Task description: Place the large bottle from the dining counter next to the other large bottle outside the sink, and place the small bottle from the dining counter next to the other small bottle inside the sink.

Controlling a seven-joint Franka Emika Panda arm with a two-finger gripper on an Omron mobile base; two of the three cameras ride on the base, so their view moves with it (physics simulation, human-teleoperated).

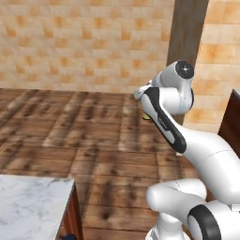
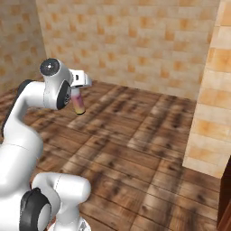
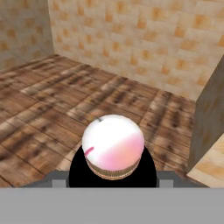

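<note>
The gripper [image 2: 77,95] is clamped on the large bottle [image 2: 78,103], carried above the wooden floor [image 2: 135,135]. The dining surface [image 1: 28,206] lies at seven o'clock in the left base view. By my judgement, setting it beside the other large bottle and the whole small-bottle move are left.

The large bottle [image 2: 79,104] is hanging in the air below the hand of the arm, well above the wooden floor [image 2: 135,149], and nothing is standing under it. In the hand view the large bottle is sitting at the bottom middle, between the gripper [image 3: 113,175] fingers, with the floor lying beyond it. In the left base view, a corner of the dining counter [image 1: 28,206] is lying at the lower left, to the left of the arm's base and apart from it. The tiled wall [image 1: 84,42] is standing behind the floor. A pillar [image 1: 187,37] is rising at the right, behind the arm.
</note>
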